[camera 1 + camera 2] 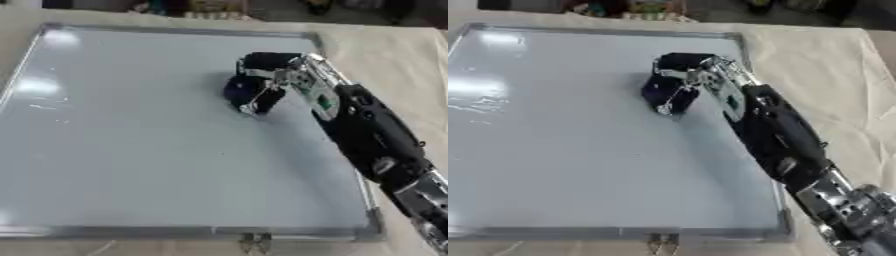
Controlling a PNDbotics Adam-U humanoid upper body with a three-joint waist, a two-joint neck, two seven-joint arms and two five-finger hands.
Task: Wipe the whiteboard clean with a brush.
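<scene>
Presently the right hand [262,80] has its fingers curled round a dark blue brush [238,90], pressed on the whiteboard [131,150] right of centre, towards its far edge. Risk: a tilted brush could lift and skip patches, or slip from the fingers mid-stroke.

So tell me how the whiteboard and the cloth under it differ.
The whiteboard is pale grey-white and glossy, throwing back light patches at its left; the cloth is beige and matte. The whiteboard lies flat and smooth inside a metal frame; the cloth shows creases and has no frame. The right hand holds a dark blue brush on the whiteboard, not on the cloth. Both lie flat.
</scene>
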